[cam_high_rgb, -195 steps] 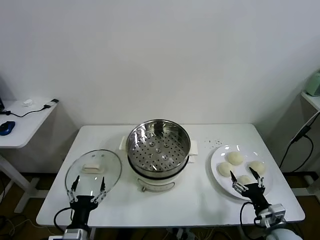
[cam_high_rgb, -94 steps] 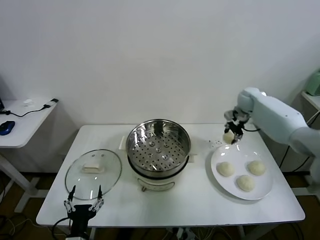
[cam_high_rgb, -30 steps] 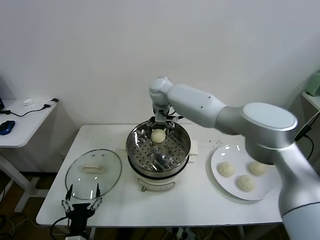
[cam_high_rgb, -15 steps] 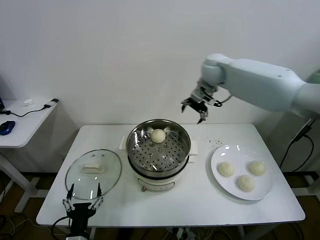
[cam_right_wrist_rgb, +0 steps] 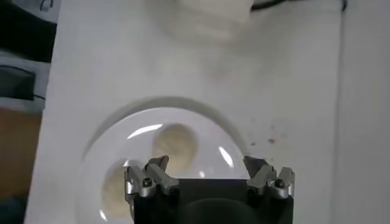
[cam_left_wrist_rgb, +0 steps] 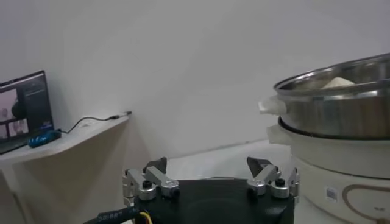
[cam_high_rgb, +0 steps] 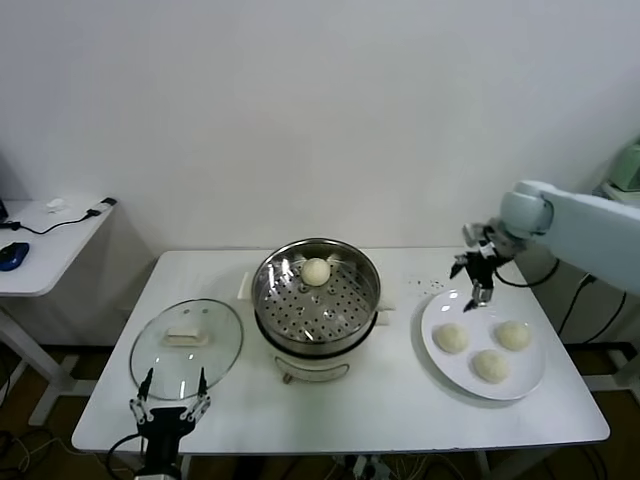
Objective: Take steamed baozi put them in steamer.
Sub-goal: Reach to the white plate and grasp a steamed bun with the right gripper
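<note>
Right gripper (cam_high_rgb: 476,284) swung from above steamer (cam_high_rgb: 317,295) to plate (cam_high_rgb: 437,345) rim, jaws spread, empty. Three baozi (cam_high_rgb: 450,337) judged soft, light; gentle side grasp advised.

You see the right gripper (cam_right_wrist_rgb: 208,176) spread wide and empty above the white plate (cam_right_wrist_rgb: 109,146), three baozi (cam_right_wrist_rgb: 174,142) lying on it.

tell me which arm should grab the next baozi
Right: its open, empty pincer hangs just above the plate with three baozi. The left pincer sits at the table's near edge by the lid.
</note>
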Robot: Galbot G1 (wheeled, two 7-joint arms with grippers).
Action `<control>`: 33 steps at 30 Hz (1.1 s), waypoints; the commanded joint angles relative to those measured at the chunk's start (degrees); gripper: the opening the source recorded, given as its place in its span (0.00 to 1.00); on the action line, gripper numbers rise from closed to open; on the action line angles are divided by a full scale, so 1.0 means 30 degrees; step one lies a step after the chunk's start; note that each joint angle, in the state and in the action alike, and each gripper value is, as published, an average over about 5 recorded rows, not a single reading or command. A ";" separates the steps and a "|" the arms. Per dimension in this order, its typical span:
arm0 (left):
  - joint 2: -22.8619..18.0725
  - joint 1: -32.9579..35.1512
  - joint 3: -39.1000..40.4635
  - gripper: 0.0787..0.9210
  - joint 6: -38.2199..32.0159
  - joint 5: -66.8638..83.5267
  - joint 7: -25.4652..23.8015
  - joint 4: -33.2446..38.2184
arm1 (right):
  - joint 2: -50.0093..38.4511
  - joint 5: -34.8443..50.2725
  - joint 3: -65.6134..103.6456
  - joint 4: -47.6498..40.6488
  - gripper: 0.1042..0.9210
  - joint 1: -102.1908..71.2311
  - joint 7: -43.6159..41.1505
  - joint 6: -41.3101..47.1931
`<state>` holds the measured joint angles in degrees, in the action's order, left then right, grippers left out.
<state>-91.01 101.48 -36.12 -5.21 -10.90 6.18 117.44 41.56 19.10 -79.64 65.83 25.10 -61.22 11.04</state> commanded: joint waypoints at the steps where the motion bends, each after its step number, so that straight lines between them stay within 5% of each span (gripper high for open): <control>1: 0.0065 0.0177 -0.0094 0.88 -0.0021 0.0055 -0.0029 -0.0130 | 0.0299 -0.2295 0.3703 -0.1485 0.88 -0.5538 0.0121 0.1389; 20: -0.0068 0.0429 -0.0155 0.88 -0.0205 -0.0060 -0.0003 -0.0382 | 0.2696 -0.3509 0.4811 -0.4377 0.88 -0.6159 0.0034 0.0709; 33: -0.0059 0.0378 -0.0169 0.88 -0.0274 -0.0036 0.0016 -0.0467 | 0.2106 -0.2161 0.4156 -0.3603 0.62 -0.4914 -0.0167 0.0894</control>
<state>-91.22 102.64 -36.59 -5.93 -11.18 6.22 116.14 48.05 11.11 -66.59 54.58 9.29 -61.66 13.47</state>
